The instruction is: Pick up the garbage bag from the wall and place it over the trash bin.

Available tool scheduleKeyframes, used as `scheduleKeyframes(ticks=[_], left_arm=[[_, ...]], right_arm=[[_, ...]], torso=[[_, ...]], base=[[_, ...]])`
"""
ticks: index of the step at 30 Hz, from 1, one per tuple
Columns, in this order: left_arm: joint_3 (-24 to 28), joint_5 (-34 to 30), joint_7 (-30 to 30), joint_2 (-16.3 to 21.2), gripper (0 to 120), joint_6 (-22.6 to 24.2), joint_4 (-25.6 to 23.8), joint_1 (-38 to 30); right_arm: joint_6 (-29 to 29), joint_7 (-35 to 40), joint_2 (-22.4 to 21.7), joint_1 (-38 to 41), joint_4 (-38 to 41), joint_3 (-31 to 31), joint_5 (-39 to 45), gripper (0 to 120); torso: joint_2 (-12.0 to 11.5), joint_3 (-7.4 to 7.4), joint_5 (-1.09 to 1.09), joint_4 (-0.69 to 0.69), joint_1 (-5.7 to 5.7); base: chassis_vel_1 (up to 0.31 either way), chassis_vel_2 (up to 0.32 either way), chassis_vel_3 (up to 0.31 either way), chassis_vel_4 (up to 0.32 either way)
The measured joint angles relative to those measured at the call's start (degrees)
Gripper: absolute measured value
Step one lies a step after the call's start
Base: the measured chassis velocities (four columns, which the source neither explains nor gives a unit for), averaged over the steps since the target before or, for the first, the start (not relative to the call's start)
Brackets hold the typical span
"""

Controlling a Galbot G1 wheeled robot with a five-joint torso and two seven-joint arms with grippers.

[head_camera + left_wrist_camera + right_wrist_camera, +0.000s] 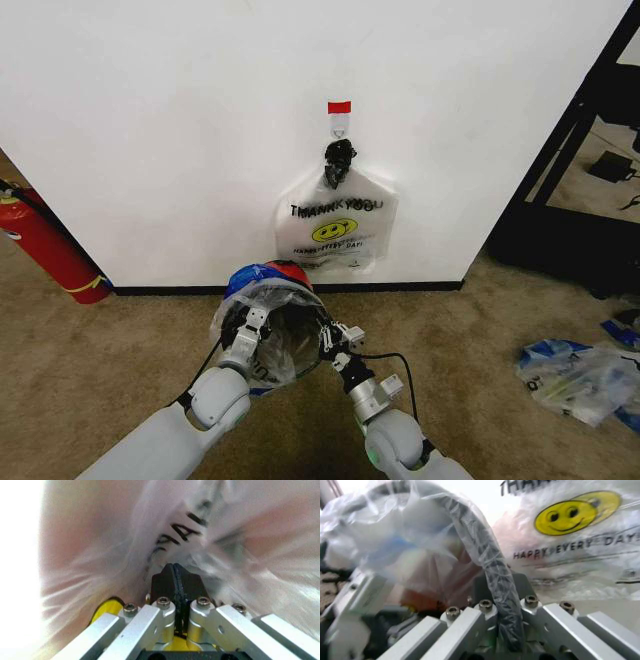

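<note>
The white wall point(200, 130) carries a flat smiley-print bag with a black knotted top point(337, 228) on its red-taped hook point(339, 115), while the garbage bag point(262, 305) is off it, stretched across the mouth of the black mesh trash bin point(485, 551) held above the carpet. By my judgement the task is nearly done, with only settling the rim and releasing left. The left gripper point(248, 322) is clenched on the film; the right gripper point(334, 338) grasps bag and bin rim together.

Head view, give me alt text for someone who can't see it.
Both end effectors, left and right, stretch the garbage bag over the trash bin held above the carpet at the wall. Behind, a similar smiley bag hangs from a red-taped hook.
</note>
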Motion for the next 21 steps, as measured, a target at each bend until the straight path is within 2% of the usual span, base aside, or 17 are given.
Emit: scheduleKeyframes(ticks=[10,13,21], left_arm=[[2.7,-0.7,0.8,-0.5,0,0.8,-1.5,1.1],[5.0,-0.3,-2.0,0.1,0,2.0,-1.8,0.4],[7.3,-0.3,-3.5,-0.2,0,2.2,-0.3,-2.3]], right_arm=[[1.1,0.1,0.9,0.4,-0.8,-0.1,-0.1,0],[2.8,-1.3,1.1,0.8,-2.2,0.3,-3.6,0],[5.1,-4.2,2.1,0.8,-4.7,0.7,-9.6,0]], torso=[[0.0,0.00,-0.01,0.00,0.00],[0.0,0.00,-0.02,0.01,0.00],[0.0,0.01,-0.01,0.00,0.00]], base=[[0.000,0.000,0.000,0.000],[0.000,0.000,0.000,0.000],[0.000,0.000,0.000,0.000]])
